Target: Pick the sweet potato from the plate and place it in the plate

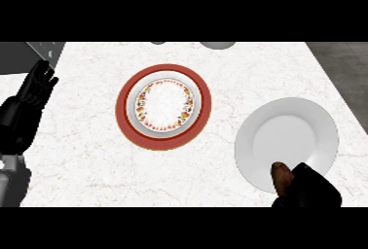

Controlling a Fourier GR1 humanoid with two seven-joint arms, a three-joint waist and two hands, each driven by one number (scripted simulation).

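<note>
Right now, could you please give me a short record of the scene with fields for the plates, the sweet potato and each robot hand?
surface: white marbled counter
left plate: red-rimmed plate with a floral ring, nothing on it
right plate: plain white plate
sweet potato: brown sweet potato at the white plate's lower edge
right robot hand: right robot hand curled beside the sweet potato, seemingly grasping it
left robot hand: left robot hand open, fingers up, resting at the view's left edge

Brown sweet potato (281,176) is held over white plate's (287,127) near rim.
</note>
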